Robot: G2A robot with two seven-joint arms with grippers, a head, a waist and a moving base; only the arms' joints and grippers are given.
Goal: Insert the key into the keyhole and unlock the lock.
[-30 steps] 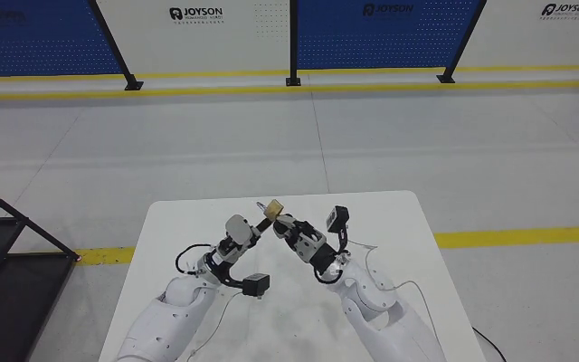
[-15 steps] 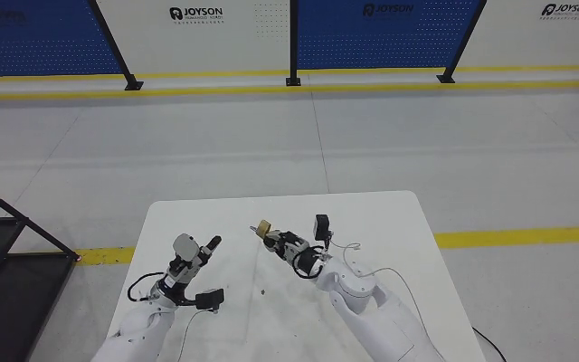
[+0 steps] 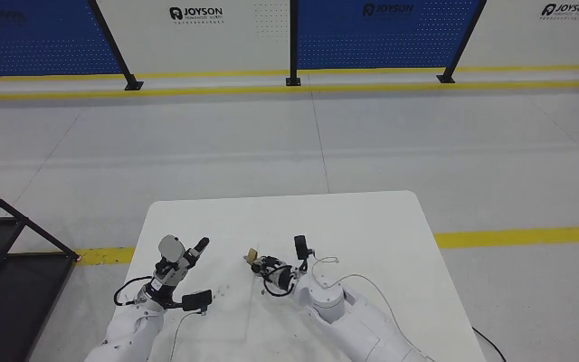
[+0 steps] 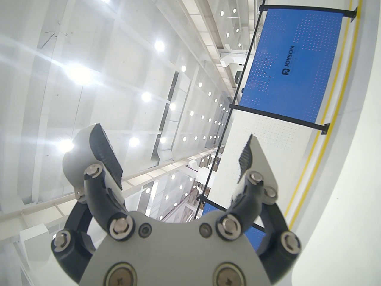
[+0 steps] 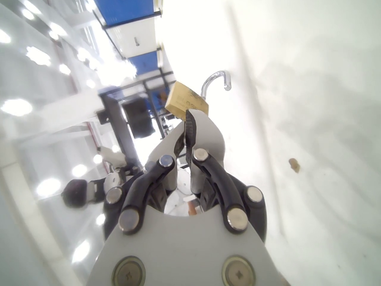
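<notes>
Gripping the key in the lock's bottom, the right gripper (image 5: 188,121) has its ribbed black pads (image 5: 192,129) pinched narrow over the white table (image 3: 380,226).
The right wrist view makes out a blocky brass body and a curved silver shackle (image 5: 212,80), free end out, long axis pointing away from the fingers. From the top view it is a tan speck near the table's middle. The left gripper (image 4: 175,156) stands wide apart, holding nothing.

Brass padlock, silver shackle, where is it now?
In the top view the brass padlock is held by its key in the right hand, near the middle of the white table, right of the open left hand.
</notes>
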